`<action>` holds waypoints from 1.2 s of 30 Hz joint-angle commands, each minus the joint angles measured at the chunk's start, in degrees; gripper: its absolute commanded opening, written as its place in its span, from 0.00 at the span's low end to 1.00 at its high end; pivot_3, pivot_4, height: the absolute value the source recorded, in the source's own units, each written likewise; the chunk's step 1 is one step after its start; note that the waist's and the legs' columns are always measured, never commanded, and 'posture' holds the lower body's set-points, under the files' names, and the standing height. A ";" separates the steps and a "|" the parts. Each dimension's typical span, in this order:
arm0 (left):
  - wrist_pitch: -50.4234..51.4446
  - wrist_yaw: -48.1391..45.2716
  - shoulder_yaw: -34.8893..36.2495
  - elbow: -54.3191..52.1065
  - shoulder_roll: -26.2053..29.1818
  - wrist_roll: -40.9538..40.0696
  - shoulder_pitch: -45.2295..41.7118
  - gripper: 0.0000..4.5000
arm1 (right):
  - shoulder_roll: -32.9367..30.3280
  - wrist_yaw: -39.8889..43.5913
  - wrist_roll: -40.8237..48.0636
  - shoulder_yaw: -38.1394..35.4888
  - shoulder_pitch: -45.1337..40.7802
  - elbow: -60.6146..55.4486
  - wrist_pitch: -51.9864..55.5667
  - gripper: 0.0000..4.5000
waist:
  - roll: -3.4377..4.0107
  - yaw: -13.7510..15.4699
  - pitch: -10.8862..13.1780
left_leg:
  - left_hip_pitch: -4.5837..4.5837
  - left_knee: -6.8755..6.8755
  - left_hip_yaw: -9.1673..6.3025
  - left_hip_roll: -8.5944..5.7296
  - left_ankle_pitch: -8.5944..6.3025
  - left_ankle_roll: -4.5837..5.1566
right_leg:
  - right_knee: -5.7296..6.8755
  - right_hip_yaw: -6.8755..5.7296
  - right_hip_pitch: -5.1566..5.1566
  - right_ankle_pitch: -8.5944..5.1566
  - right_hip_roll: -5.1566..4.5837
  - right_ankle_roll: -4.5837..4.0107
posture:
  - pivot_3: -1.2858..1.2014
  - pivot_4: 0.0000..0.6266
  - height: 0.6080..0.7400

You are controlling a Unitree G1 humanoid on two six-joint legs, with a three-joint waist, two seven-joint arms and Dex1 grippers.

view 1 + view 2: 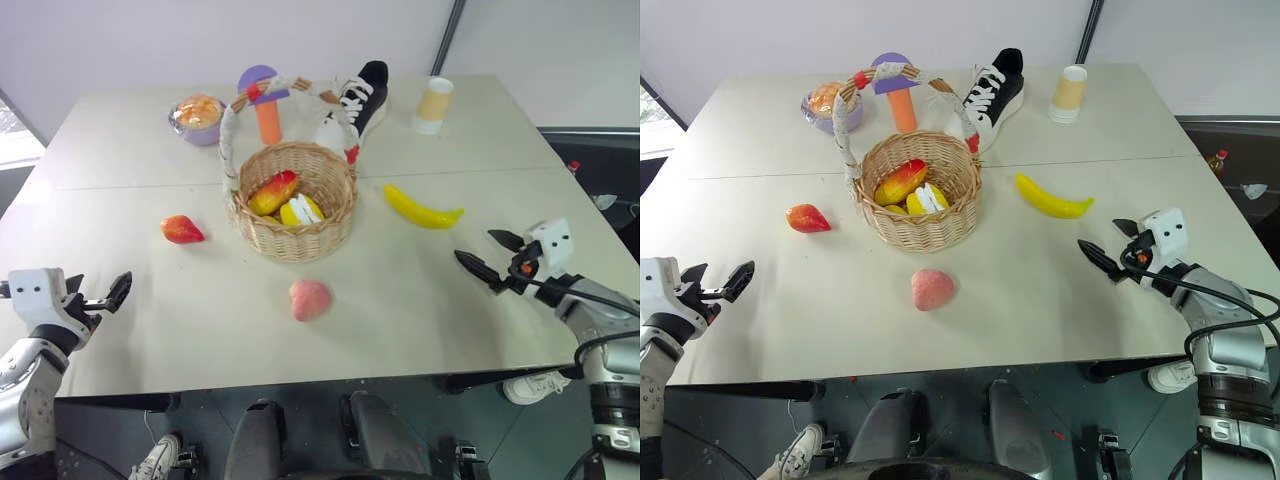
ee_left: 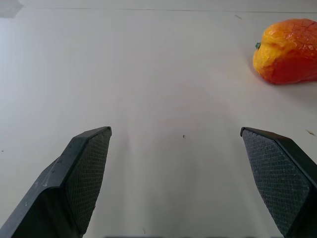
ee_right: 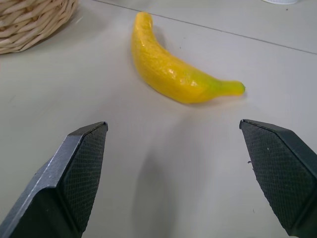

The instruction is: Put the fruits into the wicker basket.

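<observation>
Nearest to me sat the pink peach (image 1: 309, 299) on the table (image 1: 420, 310), out in front of the wicker basket (image 1: 293, 205) and roughly midway between my two arms. My left hand (image 1: 100, 297) hovered low over the near left edge, fingers spread wide and holding nothing, and its wrist camera caught the small red-orange fruit (image 2: 287, 50) lying ahead and off to one side. My right hand (image 1: 492, 262) was just as empty, fingers wide apart, aimed across the table at the banana (image 3: 173, 69), which lay flat beside the basket on its right, clear of the wicker. Inside the basket I could already see a red-yellow mango (image 1: 272, 192) with a yellow and white piece next to it. So by my reckoning the job was partly done, with three fruits left out on the table. Next, I judged, the right hand needed to go forward and down until its fingers straddled the banana across its narrow middle, then close, lift and carry it over the rim while clearing the tall arched handle (image 1: 285, 92).
</observation>
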 commanded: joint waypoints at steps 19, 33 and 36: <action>13.53 8.70 -9.35 -8.32 2.16 0.85 -15.57 1.00 | -3.28 3.75 8.56 3.98 -3.56 -23.58 11.05 0.99 | 0.00 0.04 0.00 | -0.02 0.02 -0.07 0.00 0.00 0.00 | 0.03 -0.01 0.00 0.01 0.02 0.02 | 0.52 0.24 1.00; 35.79 26.52 -12.77 -10.02 -7.10 2.52 -33.50 1.00 | -1.84 2.37 14.51 12.86 -11.97 -36.80 19.55 0.99 | -0.10 0.19 -0.03 | -0.15 0.09 -0.29 -0.06 0.00 0.00 | 0.03 -0.12 0.00 0.02 0.02 0.04 | 0.52 0.24 1.00; 38.59 28.76 -11.90 -10.03 -8.77 3.01 -35.03 1.00 | -2.01 2.56 13.89 13.51 -11.37 -36.67 19.07 0.99 | -0.10 0.25 -0.02 | -0.16 0.10 -0.29 -0.07 0.00 -0.01 | 0.03 -0.13 0.00 0.02 0.00 0.04 | 0.52 0.24 1.00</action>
